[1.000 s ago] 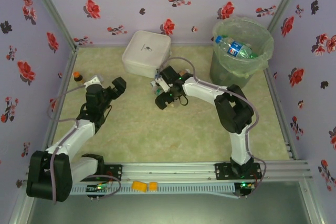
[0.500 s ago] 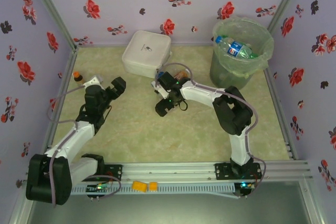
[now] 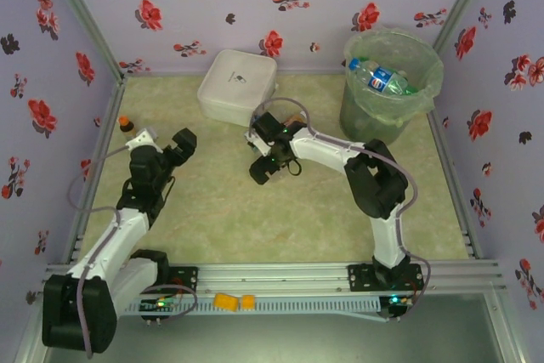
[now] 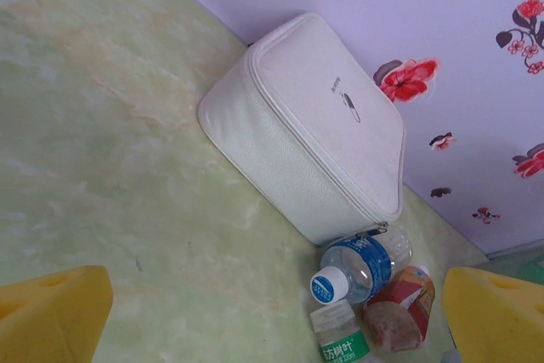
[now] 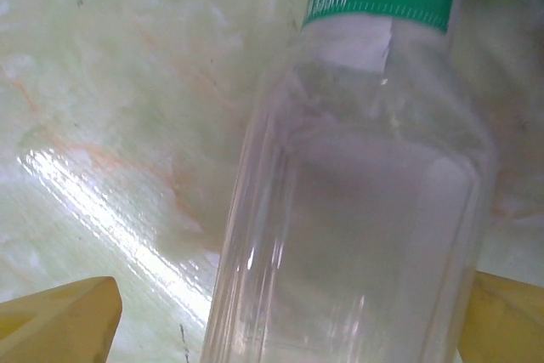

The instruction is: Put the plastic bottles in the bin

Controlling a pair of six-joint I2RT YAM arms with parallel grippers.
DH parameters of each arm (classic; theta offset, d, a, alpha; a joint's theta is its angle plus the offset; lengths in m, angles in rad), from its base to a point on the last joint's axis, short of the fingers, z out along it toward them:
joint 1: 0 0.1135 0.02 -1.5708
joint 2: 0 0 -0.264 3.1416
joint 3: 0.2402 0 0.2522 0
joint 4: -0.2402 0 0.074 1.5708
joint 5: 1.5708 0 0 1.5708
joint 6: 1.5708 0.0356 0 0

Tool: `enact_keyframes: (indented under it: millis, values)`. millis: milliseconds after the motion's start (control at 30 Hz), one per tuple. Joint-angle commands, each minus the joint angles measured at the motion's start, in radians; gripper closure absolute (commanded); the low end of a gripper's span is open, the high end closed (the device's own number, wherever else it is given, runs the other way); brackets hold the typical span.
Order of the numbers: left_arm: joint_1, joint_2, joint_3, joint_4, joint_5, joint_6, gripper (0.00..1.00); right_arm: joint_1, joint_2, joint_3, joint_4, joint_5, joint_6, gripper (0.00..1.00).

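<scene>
Right wrist view puts a clear green-labelled bottle (image 5: 357,210) on the table (image 5: 102,82) between the yellow pads (image 5: 59,316) of our right gripper (image 5: 285,325). The pads are spread wide with nothing clamped, and the bottle sits closer to one than the other. From the left wrist we see a green-labelled one, likely the same, bunched with a blue-labelled bottle (image 4: 365,263) and a red-orange bottle (image 4: 399,308) against the white box (image 4: 314,125). Our left gripper (image 3: 180,144) hangs released, well apart from them. The bin (image 3: 429,82) stands in the far right corner with bottles already inside (image 3: 378,76). We judge the main risk to be the off-centre straddle. As the pads close, the nearer one would shove the light, smooth bottle sideways before both bite, and it could roll or squirt free. Its neighbours lie so near that a finger may knock them or wedge one against the box. A soft clear wall may also buckle under a hard squeeze. On the way over, a loose hold could drop it short of the bin, or it could snag the bag at the rim.
</scene>
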Motion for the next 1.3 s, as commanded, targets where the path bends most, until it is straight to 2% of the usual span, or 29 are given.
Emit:
enact_keyframes:
  millis: [0,133,367,500,567,667,900,1267]
  values:
    - [0.013,-0.037,-0.018,-0.037,-0.031,-0.003,0.0,0.004,0.046,0.061,-0.062,0.049,-0.042,0.03]
    - [0.018,-0.054,-0.015,-0.056,-0.033,0.007,0.0,0.003,0.08,0.104,-0.086,0.058,-0.059,0.05]
    - [0.023,-0.051,-0.015,-0.054,-0.032,0.001,0.0,0.004,0.122,0.126,-0.087,0.054,-0.045,0.17]
    - [0.021,-0.057,-0.012,-0.057,-0.032,0.001,0.0,0.004,0.109,0.117,-0.068,0.046,-0.03,0.35]
    - [0.022,-0.058,-0.008,-0.06,-0.033,0.0,0.0,0.004,0.083,0.102,-0.045,0.036,-0.026,0.41]
    - [0.021,-0.066,-0.002,-0.066,-0.03,-0.009,0.0,0.004,0.022,0.07,-0.012,0.017,-0.02,0.45]
    - [0.023,-0.071,0.014,-0.046,-0.03,-0.025,0.0,0.002,-0.173,-0.017,0.034,-0.002,-0.009,0.49]
    - [-0.011,-0.032,0.067,0.023,0.006,-0.077,0.0,-0.06,-0.471,-0.065,-0.032,0.055,0.045,0.52]
